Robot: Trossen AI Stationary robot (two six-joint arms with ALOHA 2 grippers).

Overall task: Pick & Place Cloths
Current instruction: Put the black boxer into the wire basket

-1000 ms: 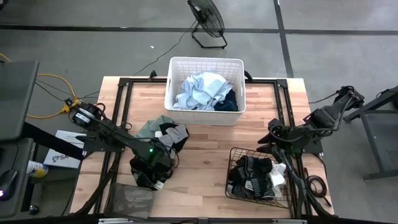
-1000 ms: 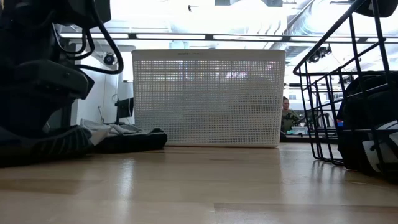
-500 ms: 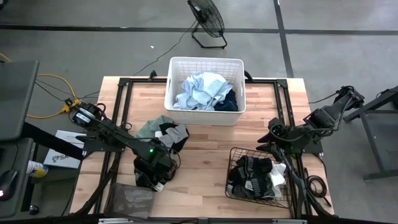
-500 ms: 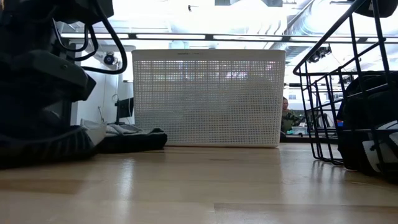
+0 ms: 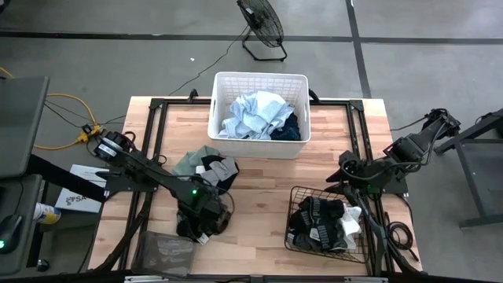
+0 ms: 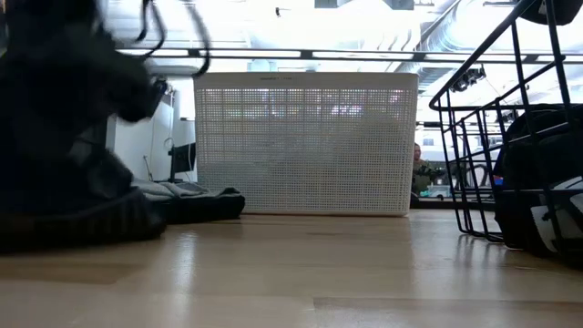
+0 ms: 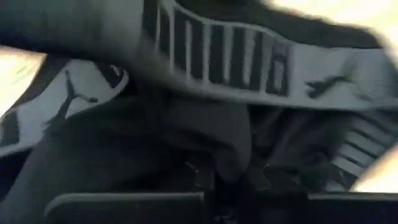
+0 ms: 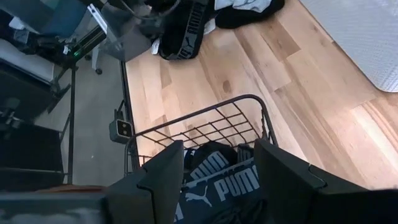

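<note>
The black garment (image 5: pixel 206 221) with the grey lettered waistband lies bunched near the table's front-left edge, and my left gripper (image 5: pixel 203 218) is down on it, jaws pinched nearly shut on a fold of the dark fabric; the left wrist view shows cloth pressed right up against the fingers, though it is too blurred for me to say how much cloth is caught. Just behind it sits a small heap of cloths (image 5: pixel 206 167), sage green, white-grey and black. More cloths, light blue and navy, fill the white laundry basket (image 5: pixel 222 86) at the back. Others lie in the black wire basket (image 5: pixel 292 196) at front right, where my right gripper (image 8: pixel 214 165) hangs well above the rim, jaws part open and holding nothing.

My worry: the pinch may have taken only a thin fold, so the garment could slide free on the lift, or the trailing waistband could drag the neighbouring heap along. A lift too low may also snag the cloth on the wire basket's rim
</note>
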